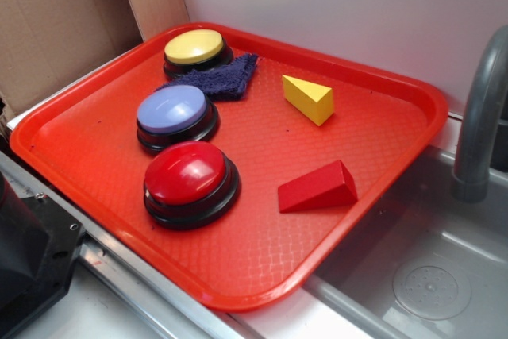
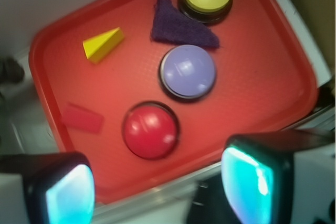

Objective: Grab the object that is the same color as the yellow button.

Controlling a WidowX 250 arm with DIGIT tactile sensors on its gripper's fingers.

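One yellow wedge (image 1: 309,98) lies upper centre on the red tray (image 1: 381,196), untouched, away from the empty, spread-open end effector (image 2: 157,187).

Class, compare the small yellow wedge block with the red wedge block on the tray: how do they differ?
The yellow wedge block contrasts with the tray; the red wedge block nearly matches the red plastic tray. The yellow one lies farther back, level with the purple cloth; the red sits nearer the sink-side edge. Both are smooth, solid wedges.

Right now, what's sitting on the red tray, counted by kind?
Round domed push buttons: 3, yellow button, lavender-blue button, red button
Wedge-shaped blocks: 2, yellow wedge, red wedge
Purple cloths: 1, purple cloth
Total: 6
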